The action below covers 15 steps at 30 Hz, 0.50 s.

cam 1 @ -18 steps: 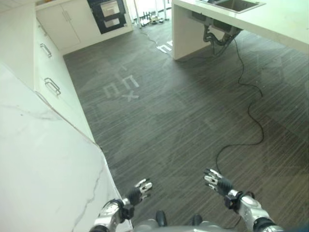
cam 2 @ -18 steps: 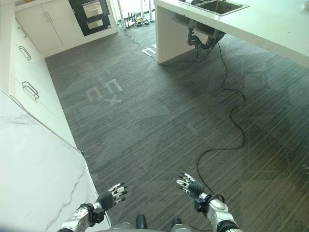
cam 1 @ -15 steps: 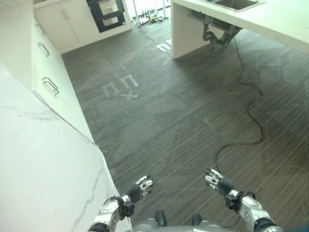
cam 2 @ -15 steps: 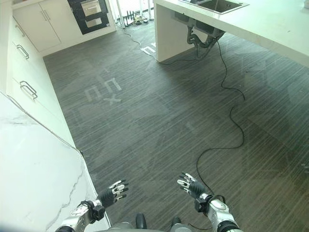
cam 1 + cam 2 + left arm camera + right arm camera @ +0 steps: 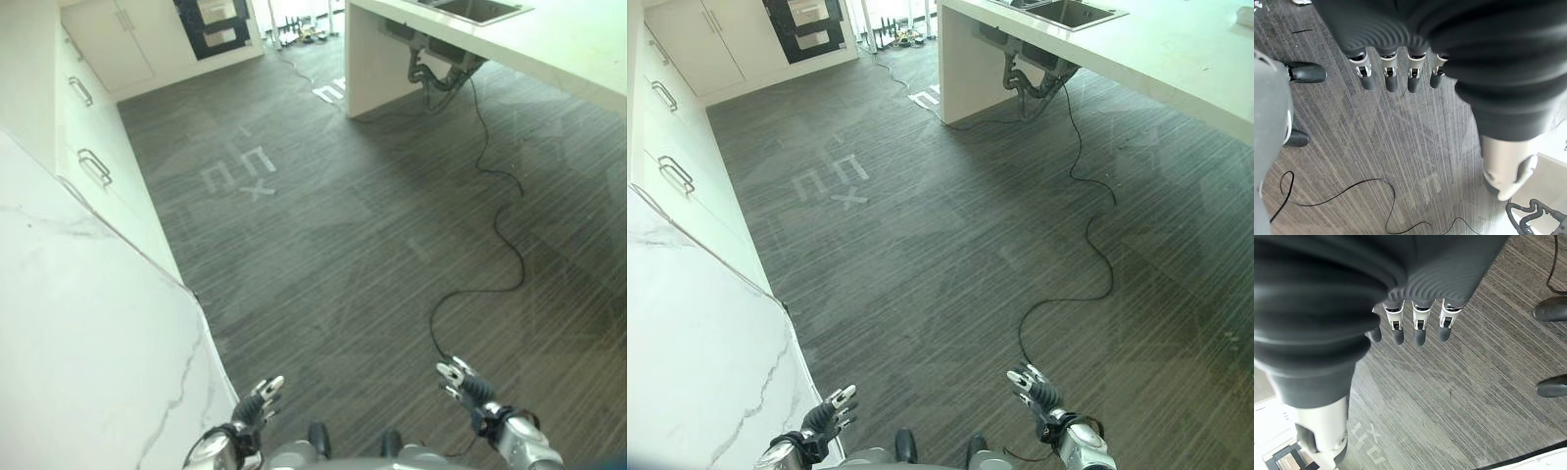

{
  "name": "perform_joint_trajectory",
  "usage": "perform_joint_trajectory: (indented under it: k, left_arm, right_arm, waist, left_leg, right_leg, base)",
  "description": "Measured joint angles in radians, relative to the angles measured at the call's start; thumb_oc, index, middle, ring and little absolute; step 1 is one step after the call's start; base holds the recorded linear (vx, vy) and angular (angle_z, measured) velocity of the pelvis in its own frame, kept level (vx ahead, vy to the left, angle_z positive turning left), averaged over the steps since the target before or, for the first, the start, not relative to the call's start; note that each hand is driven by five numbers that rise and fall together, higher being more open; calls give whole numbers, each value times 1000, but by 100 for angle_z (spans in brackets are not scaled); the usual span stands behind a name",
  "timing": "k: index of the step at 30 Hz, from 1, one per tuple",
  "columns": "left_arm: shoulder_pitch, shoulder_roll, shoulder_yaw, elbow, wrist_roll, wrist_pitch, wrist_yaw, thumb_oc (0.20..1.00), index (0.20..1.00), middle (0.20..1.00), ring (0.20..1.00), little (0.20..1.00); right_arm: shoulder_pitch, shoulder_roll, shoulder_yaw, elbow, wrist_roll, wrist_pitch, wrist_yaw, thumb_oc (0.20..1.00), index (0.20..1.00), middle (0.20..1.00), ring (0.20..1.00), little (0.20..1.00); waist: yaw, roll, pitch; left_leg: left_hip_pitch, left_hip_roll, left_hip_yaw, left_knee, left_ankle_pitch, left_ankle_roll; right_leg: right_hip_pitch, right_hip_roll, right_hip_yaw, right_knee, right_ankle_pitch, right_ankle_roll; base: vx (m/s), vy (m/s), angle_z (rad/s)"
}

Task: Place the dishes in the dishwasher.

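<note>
A kitchen seen from the robot's head, looking down at a dark grey striped floor [image 5: 372, 225]. Along the robot's left runs a white marbled tabletop [image 5: 78, 333], and beyond it a row of white drawers [image 5: 671, 147] with metal bar handles. At the far end of that row stand white cabinets [image 5: 686, 39], with a black built-in appliance [image 5: 808, 24] with white panels just beside them; whether this is the dishwasher cannot be told. On the robot's far right stands a white island tabletop [image 5: 1176, 49] with a steel sink [image 5: 1068, 12] set into it and grey pipes [image 5: 1029, 78] hanging beneath. White tape marks [image 5: 833, 181] lie on the floor between the drawers and the island.

The left hand [image 5: 253, 406] hovers low at the bottom of the view, just beside the corner of the marbled tabletop. Its fingers [image 5: 1388, 76] are straight and spread, holding nothing, with bare floor under them. The right hand [image 5: 462, 384] hovers low on the other side, well apart from the left. Its fingers [image 5: 1419, 325] are likewise straight and relaxed, holding nothing.

Dishes cannot be made out anywhere; neither hand carries one
</note>
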Motion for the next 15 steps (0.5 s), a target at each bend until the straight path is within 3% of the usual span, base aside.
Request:
perform_joint_trajectory:
  k: [4,6,8,9,10,12,13,14,15]
  left_arm:
    - [-20,-26,42,41,-83,58,34,1000,1000,1000,1000,1000]
    - [-34,-33,29,39,-61,38,33,1000,1000,1000,1000,1000]
    - [-67,-29,0,34,18,-8,45,1000,1000,1000,1000,1000]
    - [-84,-29,5,36,22,-11,46,1000,1000,1000,1000,1000]
    - [-113,-20,9,37,21,-16,46,1000,1000,1000,1000,1000]
    - [-156,4,10,32,23,-17,42,1000,1000,1000,1000,1000]
    - [-155,4,1,24,29,-18,36,1000,1000,1000,1000,1000]
    - [-130,4,0,4,45,-23,23,1000,1000,1000,1000,1000]
    - [-117,2,0,-17,52,-31,15,1000,1000,1000,1000,1000]
  right_arm:
    - [-2,1,5,-1,-1,-10,-23,1000,1000,1000,1000,1000]
    - [2,2,5,-1,-1,-10,-22,1000,1000,1000,1000,1000]
    - [-8,0,6,-18,-1,-9,-21,1000,1000,1000,1000,1000]
    - [-23,-3,7,-43,-2,-6,-20,1000,1000,1000,1000,1000]
    - [-52,-5,8,-79,-4,-7,-16,1000,1000,1000,1000,1000]
    - [-103,-12,6,-91,-9,-10,-8,1000,1000,1000,1000,1000]
    - [-109,-20,4,-75,-8,-10,-8,1000,1000,1000,1000,1000]
    - [-95,-22,5,-76,-9,-11,-7,1000,1000,1000,1000,1000]
    - [-92,-28,6,-76,-11,-11,-10,1000,1000,1000,1000,1000]
  waist:
    - [-15,17,3]
    - [-23,22,6]
    - [-22,23,14]
    - [-22,15,29]
    - [-19,1,57]
    - [-24,-28,114]
    - [-25,-30,125]
    - [-16,-34,129]
    - [-13,-36,130]
  left_leg:
    - [0,2,-2,1,3,-5]
    - [-31,6,-11,46,-3,-19]
    - [-94,15,-12,129,4,-41]
    - [-144,19,-6,202,28,-78]
    - [-227,30,-4,341,42,-99]
    - [-392,81,-14,647,130,-187]
    - [-466,123,-20,786,147,-167]
    - [-479,111,-23,790,104,-138]
    - [-482,94,-24,738,91,-138]
  right_leg:
    - [1,2,-2,0,-2,-2]
    - [-4,2,-6,6,-7,-8]
    - [-43,-4,-8,32,-26,-40]
    - [-80,-10,-9,87,-36,-56]
    - [-157,-35,-8,210,-74,-87]
    - [-212,-53,3,344,-136,-119]
    - [-189,-28,-4,339,-148,-142]
    - [-173,-19,6,334,-156,-153]
    - [-173,-16,8,331,-153,-149]
  base:
    - [-1,-159,3]
    - [-49,-162,12]
    - [-98,-178,3]
    - [-74,-248,-15]
    - [2,-189,-20]
    - [154,-96,-6]
    - [299,4,3]
    - [341,52,3]
    - [302,72,-6]
